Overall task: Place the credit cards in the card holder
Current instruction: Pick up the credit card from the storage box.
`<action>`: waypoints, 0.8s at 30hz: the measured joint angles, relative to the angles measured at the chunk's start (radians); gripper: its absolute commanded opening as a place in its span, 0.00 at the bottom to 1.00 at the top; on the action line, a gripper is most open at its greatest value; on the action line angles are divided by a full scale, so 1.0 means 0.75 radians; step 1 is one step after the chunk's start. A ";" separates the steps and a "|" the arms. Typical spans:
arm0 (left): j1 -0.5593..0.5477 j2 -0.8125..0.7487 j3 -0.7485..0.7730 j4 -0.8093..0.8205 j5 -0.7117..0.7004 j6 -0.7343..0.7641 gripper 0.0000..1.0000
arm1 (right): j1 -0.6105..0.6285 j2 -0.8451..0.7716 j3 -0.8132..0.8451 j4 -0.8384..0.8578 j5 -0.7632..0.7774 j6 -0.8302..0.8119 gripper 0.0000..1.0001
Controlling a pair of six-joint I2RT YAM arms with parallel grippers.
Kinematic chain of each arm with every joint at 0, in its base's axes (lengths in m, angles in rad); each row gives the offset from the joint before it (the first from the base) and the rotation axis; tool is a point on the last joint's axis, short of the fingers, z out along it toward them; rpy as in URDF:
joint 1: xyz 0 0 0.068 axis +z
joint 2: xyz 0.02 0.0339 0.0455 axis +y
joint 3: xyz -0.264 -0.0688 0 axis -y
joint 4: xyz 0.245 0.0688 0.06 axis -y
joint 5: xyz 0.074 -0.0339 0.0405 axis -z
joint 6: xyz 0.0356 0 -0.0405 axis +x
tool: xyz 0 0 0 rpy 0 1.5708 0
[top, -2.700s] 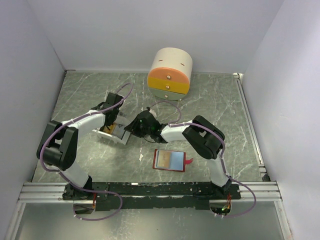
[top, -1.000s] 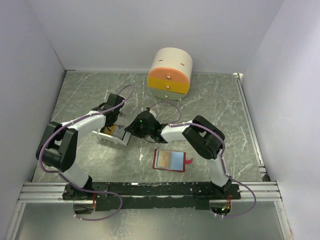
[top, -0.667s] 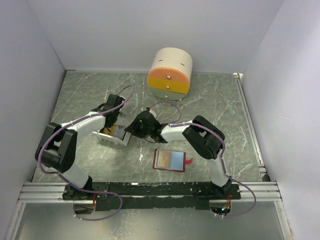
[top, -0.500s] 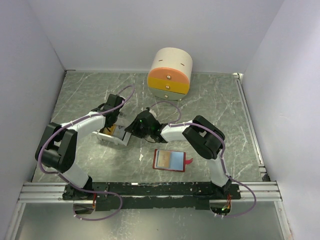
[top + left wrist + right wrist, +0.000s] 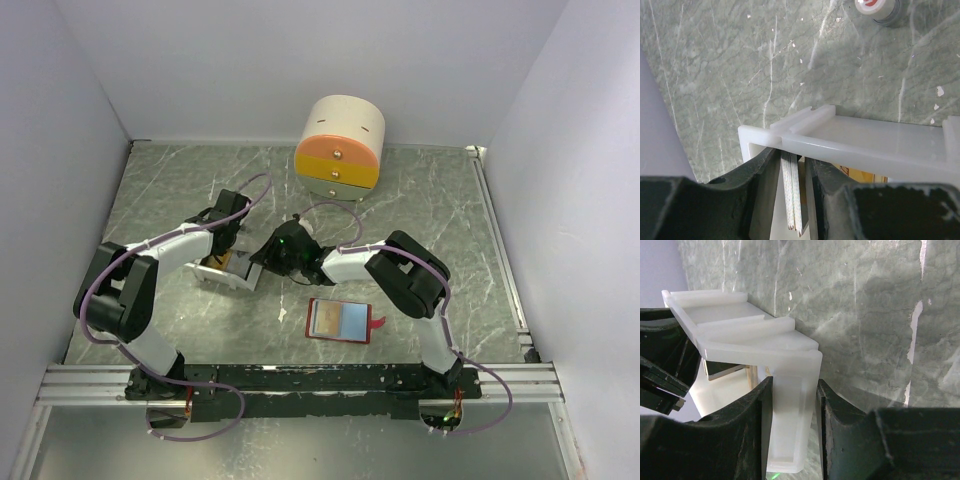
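The credit cards (image 5: pixel 791 190) stand on edge as a thin stack inside a white tray (image 5: pixel 865 142) at the table's left middle. My left gripper (image 5: pixel 792 157) reaches down into the tray with one finger on each side of the stack, closing on it. In the top view the left gripper (image 5: pixel 228 245) is over the tray (image 5: pixel 212 276), where an orange-gold card (image 5: pixel 240 261) shows. My right gripper (image 5: pixel 793 385) is shut on the tray's near right corner wall (image 5: pixel 790 405). The red card holder (image 5: pixel 340 320) lies open and flat near the front, apart from both grippers.
A round cream-and-orange drawer box (image 5: pixel 340 145) stands at the back middle. The right arm (image 5: pixel 400 270) stretches leftward across the middle toward the tray. White walls close in the table on the left, back and right.
Almost nothing. Both grippers stay at the tray; the left wrist has shifted very slightly over it. The card holder has not moved.
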 measured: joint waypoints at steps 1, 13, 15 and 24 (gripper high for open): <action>-0.001 0.001 0.000 0.000 -0.002 0.001 0.34 | 0.000 0.000 0.000 0.000 0.000 -0.001 0.35; -0.009 0.002 0.014 -0.021 -0.022 -0.003 0.15 | 0.000 0.000 -0.004 0.009 -0.001 0.000 0.35; -0.009 0.002 0.014 -0.025 -0.023 -0.003 0.17 | 0.000 0.000 -0.008 0.015 -0.002 0.000 0.35; -0.010 0.027 0.064 -0.099 -0.035 -0.015 0.20 | 0.001 0.000 -0.009 0.019 -0.003 0.001 0.35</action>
